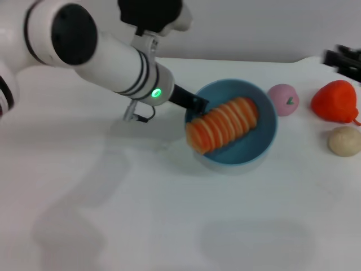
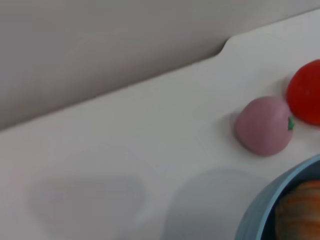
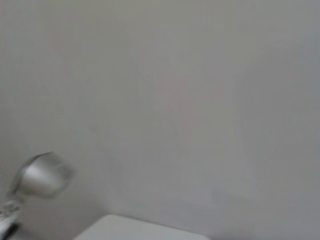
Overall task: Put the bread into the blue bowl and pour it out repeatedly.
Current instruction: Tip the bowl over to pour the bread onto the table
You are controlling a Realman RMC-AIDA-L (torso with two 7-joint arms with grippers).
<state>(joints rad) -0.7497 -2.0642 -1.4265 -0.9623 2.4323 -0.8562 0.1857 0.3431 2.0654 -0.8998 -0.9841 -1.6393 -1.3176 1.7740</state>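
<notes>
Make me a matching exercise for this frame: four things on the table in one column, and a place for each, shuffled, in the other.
Things:
1. bread
2. pink fruit
3. red fruit
4. beige ball

Places:
A. nearest the table's right edge, in front of the red one
B. inside the blue bowl, one end over its rim
C. on the table just right of the bowl
D. far right, behind the beige one

Pairs: 1-B, 2-C, 3-D, 4-A

The left gripper is at the bowl's left rim; the right gripper sits at the far right edge of the head view.
</notes>
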